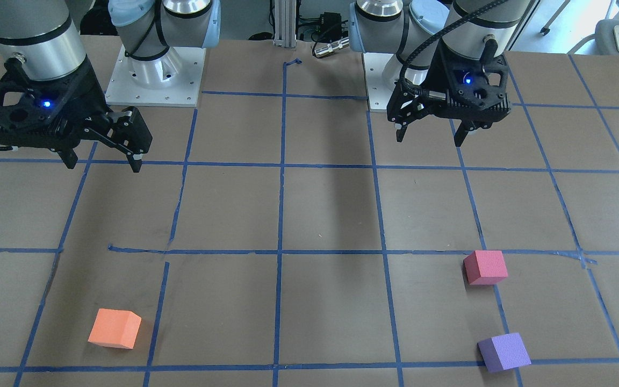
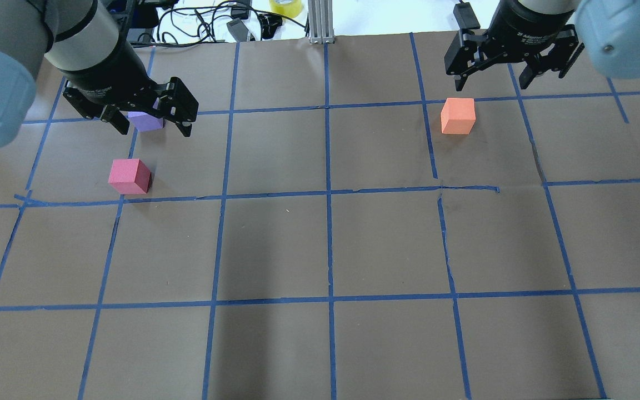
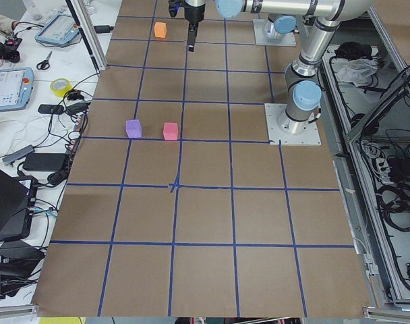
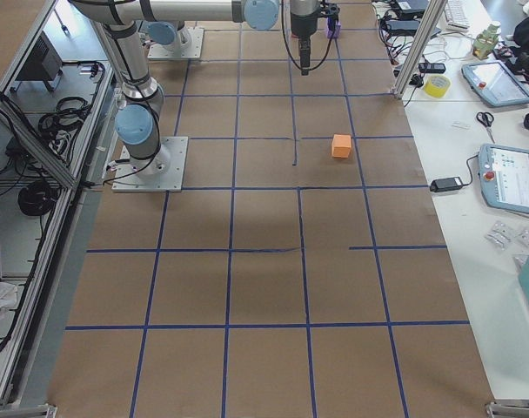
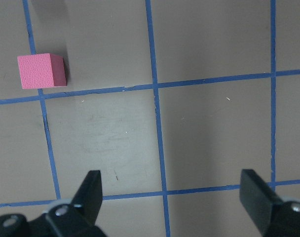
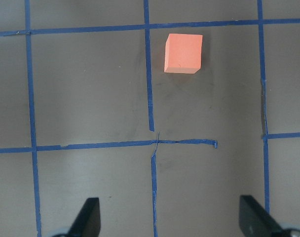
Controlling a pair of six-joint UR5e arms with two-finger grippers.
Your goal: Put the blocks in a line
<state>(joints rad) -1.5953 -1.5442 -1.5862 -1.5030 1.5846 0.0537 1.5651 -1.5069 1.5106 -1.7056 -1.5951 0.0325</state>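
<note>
The orange block (image 1: 115,328) (image 2: 458,115) lies alone on my right side; the right wrist view shows it ahead of the fingers (image 6: 183,53). The pinkish-red block (image 1: 485,267) (image 2: 129,176) and the purple block (image 1: 504,352) lie close together on my left side. My left gripper (image 1: 429,138) (image 2: 154,129) is open and empty above the table; in the overhead view it partly hides the purple block (image 2: 145,121). Its wrist view shows the pinkish-red block (image 5: 41,71) at upper left. My right gripper (image 1: 103,164) (image 2: 490,84) is open and empty.
The table (image 2: 325,250) is brown paper with a blue tape grid. Both arm bases (image 1: 153,75) (image 1: 379,86) stand at the robot's edge. A metal post (image 2: 320,22), cables and a yellow tape roll (image 2: 285,6) sit beyond the far edge.
</note>
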